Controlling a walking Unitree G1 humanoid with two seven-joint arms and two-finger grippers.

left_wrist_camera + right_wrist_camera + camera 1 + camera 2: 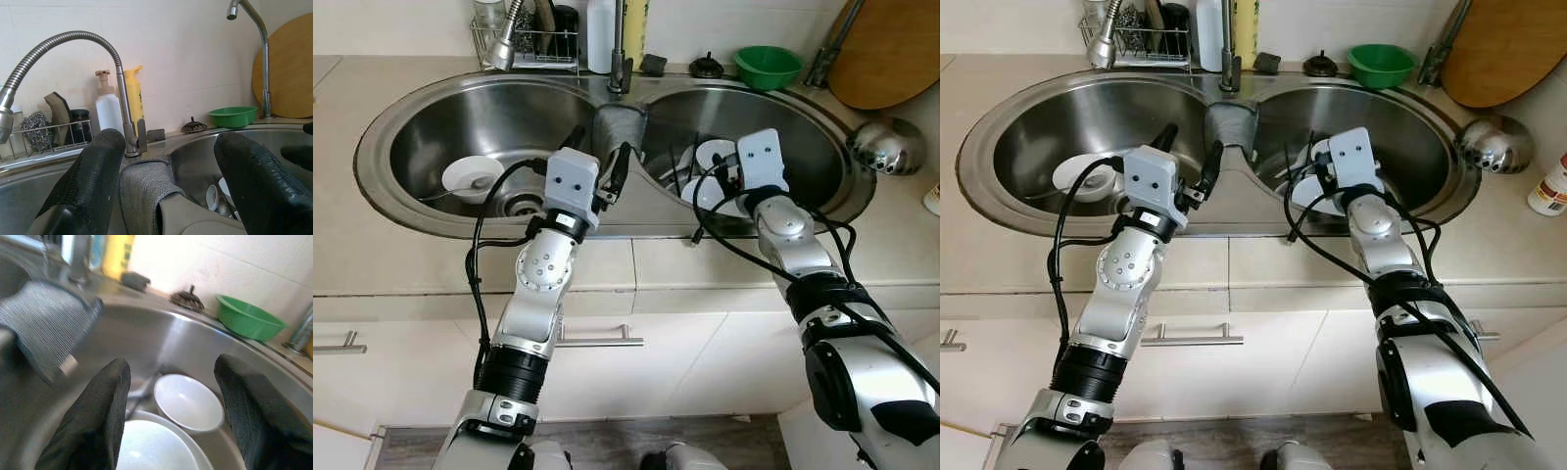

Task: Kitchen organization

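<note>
**Both claws at the double sink, dishes not yet lifted**

Nearest me, below the tabletop [401, 279] edge, I see the cupboard front with its drawer handle [597, 340]. My left claw [599, 166] hangs over the divider between the two basins, its fingers spread apart and holding nothing; just ahead of it a grey cloth [146, 191] is draped over that divider. My right claw [171, 416] is lowered into the right basin [822, 166], fingers wide apart and empty, with a white plate [151, 445] below them and a small white bowl [188, 401] just beyond.

In the left basin [421, 127] sits another white bowl [472, 178] near the drain. Further back stand the faucet [620, 59], a wire rack [524, 44] with scrubbers, a white pump bottle [108, 110] and a yellow bottle [135, 95]. A green bowl [768, 66], a wooden board [891, 49] and a steel strainer [886, 145] lie toward the right.

I judge the job is early: dishes remain in both basins, nothing gripped. The right-basin bowl looks the likeliest first pick.
</note>
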